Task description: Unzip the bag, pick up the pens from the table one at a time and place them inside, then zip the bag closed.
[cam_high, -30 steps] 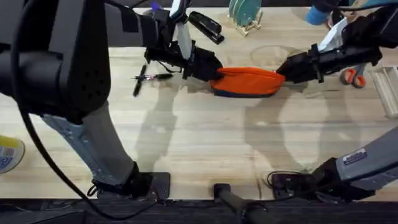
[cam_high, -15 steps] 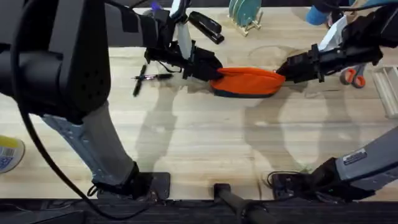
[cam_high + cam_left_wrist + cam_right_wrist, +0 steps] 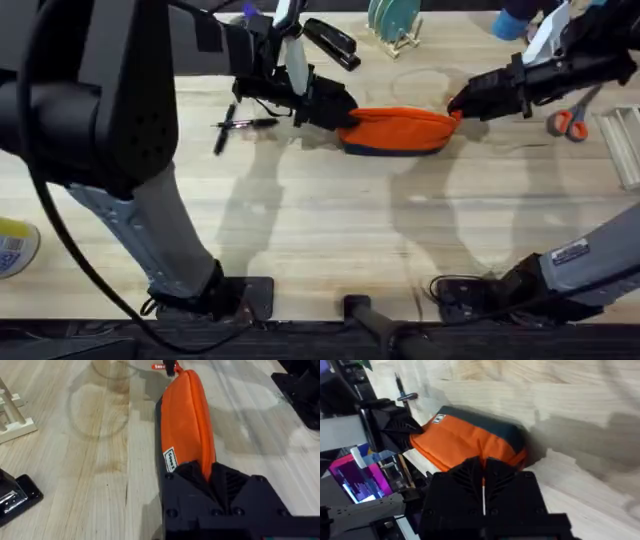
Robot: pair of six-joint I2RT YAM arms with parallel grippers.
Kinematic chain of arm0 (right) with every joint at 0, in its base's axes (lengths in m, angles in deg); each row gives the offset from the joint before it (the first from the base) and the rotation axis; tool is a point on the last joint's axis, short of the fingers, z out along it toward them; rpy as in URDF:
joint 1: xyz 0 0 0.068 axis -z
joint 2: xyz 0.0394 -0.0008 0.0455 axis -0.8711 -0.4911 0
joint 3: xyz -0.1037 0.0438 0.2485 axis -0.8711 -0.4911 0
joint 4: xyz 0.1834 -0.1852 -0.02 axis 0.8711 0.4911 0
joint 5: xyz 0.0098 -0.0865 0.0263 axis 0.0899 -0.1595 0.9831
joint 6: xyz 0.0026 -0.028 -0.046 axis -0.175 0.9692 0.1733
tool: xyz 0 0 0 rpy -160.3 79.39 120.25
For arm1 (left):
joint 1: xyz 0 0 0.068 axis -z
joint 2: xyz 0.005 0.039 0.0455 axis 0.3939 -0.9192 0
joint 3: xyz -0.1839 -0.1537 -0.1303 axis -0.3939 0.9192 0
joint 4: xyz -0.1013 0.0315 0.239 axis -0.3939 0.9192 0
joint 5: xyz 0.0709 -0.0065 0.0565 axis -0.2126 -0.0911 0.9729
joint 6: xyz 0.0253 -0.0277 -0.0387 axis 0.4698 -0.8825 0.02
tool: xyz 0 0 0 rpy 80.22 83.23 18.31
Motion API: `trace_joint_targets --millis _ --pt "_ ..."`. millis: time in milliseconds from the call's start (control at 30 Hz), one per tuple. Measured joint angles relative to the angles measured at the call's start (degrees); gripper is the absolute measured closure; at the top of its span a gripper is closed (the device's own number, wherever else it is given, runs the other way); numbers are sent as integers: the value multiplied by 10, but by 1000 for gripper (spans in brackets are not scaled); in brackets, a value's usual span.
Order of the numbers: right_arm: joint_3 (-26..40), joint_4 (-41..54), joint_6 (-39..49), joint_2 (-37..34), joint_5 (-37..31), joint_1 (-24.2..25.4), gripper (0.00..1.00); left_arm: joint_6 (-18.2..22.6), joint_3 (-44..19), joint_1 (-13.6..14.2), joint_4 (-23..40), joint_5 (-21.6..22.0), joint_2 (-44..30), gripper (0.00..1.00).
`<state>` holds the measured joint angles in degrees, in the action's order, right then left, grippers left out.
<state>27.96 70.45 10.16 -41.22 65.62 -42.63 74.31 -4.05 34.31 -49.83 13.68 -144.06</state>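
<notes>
The orange bag [image 3: 395, 130] lies on the table [image 3: 320, 220] with its navy edge toward me, and its zipper looks closed along the top [image 3: 202, 415]. My left gripper [image 3: 345, 118] is shut on the bag's left end [image 3: 200, 467]. My right gripper [image 3: 457, 104] is shut, holding on at the bag's right end [image 3: 512, 452]. A small red tab [image 3: 161, 366] sticks out at that end, pinched between that gripper's fingers. Two black pens [image 3: 245, 124] [image 3: 223, 132] lie to the left of the bag, behind the left arm.
A black stapler [image 3: 332, 42] and a rack with teal plates [image 3: 393, 22] stand at the back. Orange-handled scissors [image 3: 568, 122] lie at the right, beside a pale tray [image 3: 622, 140]. A yellow-and-white roll [image 3: 14, 248] sits at the left edge.
My right gripper has drawn back and up at the bag's right end, with its arm shifting toward the back. The left gripper, the bag and the pens have stayed in place.
</notes>
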Motion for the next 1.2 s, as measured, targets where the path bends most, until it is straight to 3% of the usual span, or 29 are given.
trace_joint_targets --millis 733,1200 --pt "17 41 22 3 0 0 968 0 0 0 0 0 0 957" --pt "17 44 21 90 -39 -2 969 0 0 0 0 0 0 958"
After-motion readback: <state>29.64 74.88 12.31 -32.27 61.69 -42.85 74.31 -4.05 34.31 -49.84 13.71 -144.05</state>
